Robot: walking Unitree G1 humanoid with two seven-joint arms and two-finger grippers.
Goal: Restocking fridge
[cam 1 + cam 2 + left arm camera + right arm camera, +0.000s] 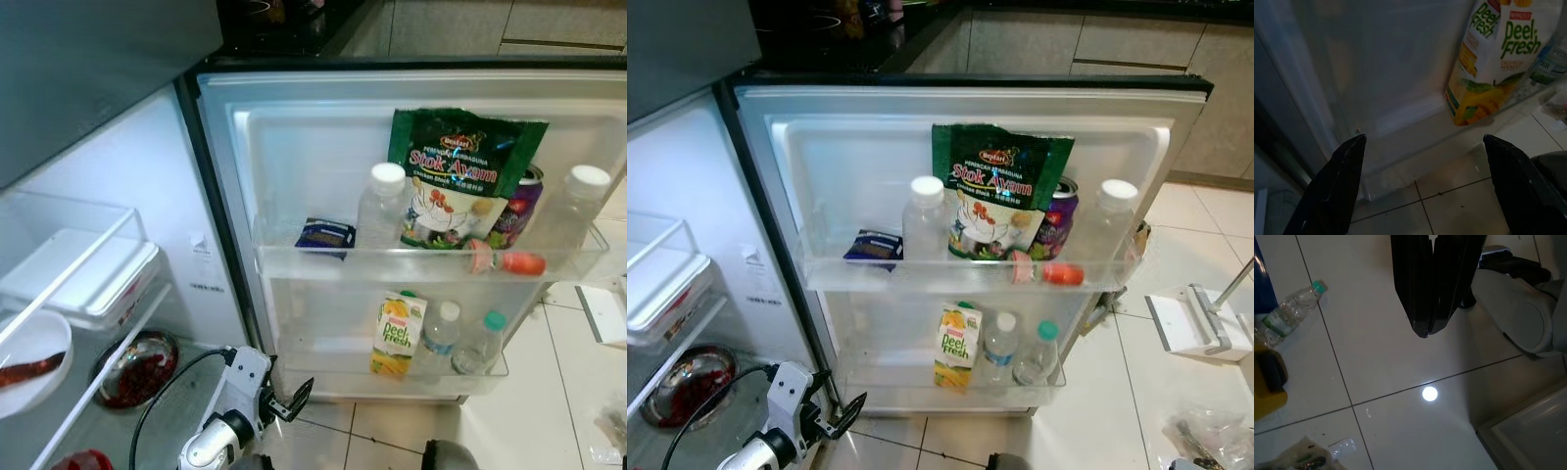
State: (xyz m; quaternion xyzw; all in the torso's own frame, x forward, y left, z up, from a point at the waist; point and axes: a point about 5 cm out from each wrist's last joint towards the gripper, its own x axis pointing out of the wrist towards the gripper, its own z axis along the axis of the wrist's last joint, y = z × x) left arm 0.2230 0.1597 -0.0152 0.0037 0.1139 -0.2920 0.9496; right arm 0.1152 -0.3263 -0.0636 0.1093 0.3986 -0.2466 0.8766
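- The fridge door [294, 147] stands swung open, its shelves facing the robot.
- On the lower door shelf [392, 377], a Peel Fresh juice carton [397, 336] stands upright near the middle, its long axis vertical, with two clear bottles [441, 338] upright just beside it on the right.
- On the upper door shelf [421, 259], a green Stok Ayam pouch [458, 176] stands upright between two white-capped bottles [380, 206]; a purple can [521, 204] sits behind the pouch's right edge, a small dark packet [325, 236] lies at the left, and a small orange-capped bottle [505, 261] lies on its side, long axis along the shelf.
- The left gripper [284, 401] is low near the door's bottom corner, above the tiled floor [509, 421], fingers [1339, 181] spread wide apart and holding nothing; the carton lies ahead of it.
- The right gripper [1427, 330] points down at the floor, fingers pressed together, empty; a plastic bottle [1290, 311] lies on the tiles nearby.
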